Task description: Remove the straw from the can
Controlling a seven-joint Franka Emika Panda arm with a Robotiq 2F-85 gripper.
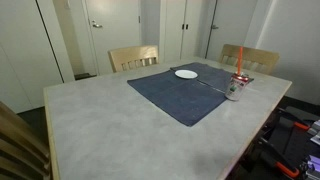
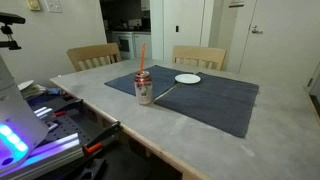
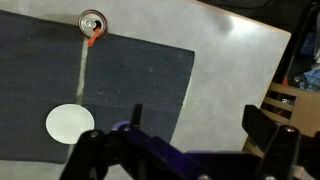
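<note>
While the gripper [image 3: 185,150] hangs well above the table [image 3: 230,60], the wrist view shows its jaws wide apart with nothing between them. The can [image 3: 92,20] sits far ahead of the fingers [image 3: 95,160], off toward the view's left-hand finger. It stands upright at the far edge of the dark mats [image 3: 130,80]. The straw [image 3: 94,36] is in the can, poking out of the top. In both exterior views it stands near upright, slightly tilted. A white plate [image 3: 70,123] lies on the mats between can and tool, nearer the tool. A thin pale strip of bare table shows between the two mats, running from beside the can toward the plate. The tool is well apart from can and straw.
</note>
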